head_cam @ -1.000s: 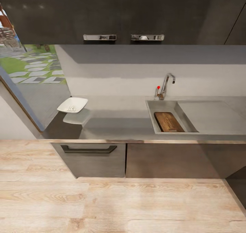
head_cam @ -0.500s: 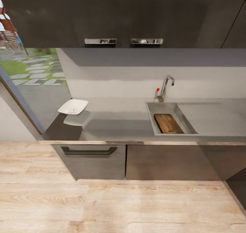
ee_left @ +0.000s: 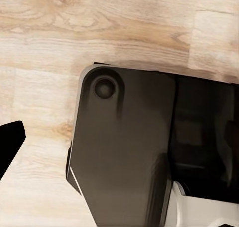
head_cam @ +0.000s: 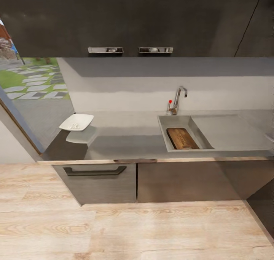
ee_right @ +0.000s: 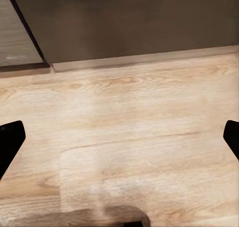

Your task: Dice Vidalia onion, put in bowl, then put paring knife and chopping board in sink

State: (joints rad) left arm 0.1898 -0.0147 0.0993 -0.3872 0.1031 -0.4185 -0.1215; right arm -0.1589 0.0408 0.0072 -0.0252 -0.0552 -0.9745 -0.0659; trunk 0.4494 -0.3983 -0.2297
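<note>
1. Long grey glossy surface (head_cam: 129, 138) over dark cabinet fronts.
2. White squarish bowl (head_cam: 76, 122) at the left end, resting directly on the surface.
3. Steel sink (head_cam: 163, 128) recessed right of centre; brown chopping board (head_cam: 182, 138) lying inside the basin.

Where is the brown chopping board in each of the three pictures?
Head view: the chopping board lies inside the sink, right of centre, below the tap.
Left wrist view: not in it; the camera looks down at the wooden floor.
Right wrist view: not in it; wooden floor and dark cabinet fronts.
Shared landmark: the pale wooden floor.
</note>
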